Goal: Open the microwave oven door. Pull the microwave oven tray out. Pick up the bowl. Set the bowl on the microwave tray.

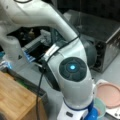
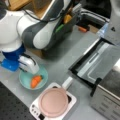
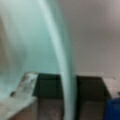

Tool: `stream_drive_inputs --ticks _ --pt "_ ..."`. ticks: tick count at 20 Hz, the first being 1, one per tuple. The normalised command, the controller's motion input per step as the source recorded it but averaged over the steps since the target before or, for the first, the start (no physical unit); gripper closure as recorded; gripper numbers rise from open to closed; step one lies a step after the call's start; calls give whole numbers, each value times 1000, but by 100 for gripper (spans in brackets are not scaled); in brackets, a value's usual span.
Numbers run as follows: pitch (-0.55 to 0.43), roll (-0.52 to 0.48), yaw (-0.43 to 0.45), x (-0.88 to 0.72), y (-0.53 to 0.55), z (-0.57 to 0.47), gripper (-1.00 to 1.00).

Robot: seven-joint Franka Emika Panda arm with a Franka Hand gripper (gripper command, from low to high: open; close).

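At lower left in a front view we find the hand (image 2: 32,71) lowered onto the bowl (image 2: 25,80), its pale fingers (image 2: 30,64) at the rim; the wrist view shows the rim (image 3: 65,82) running between the fingers, and they are clenched. An orange item (image 2: 35,81) lies inside the bowl. Right of it, a pink plate (image 2: 53,102) sits on a white appliance (image 2: 35,110). At right, the microwave oven door (image 2: 86,58) hangs open with the microwave oven tray (image 2: 100,63) pulled out over it on the bench (image 2: 65,52).
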Motion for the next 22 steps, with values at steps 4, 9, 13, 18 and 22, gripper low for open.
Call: stream_drive_inputs --ticks 4,9,13,18,22 --pt "42 378 38 -112 48 161 100" --pt "6 371 20 -127 64 131 100" --pt "-28 332 35 -171 78 56 100" --pt "-59 292 31 -304 155 39 100" --pt "-118 276 32 -444 247 -29 100"
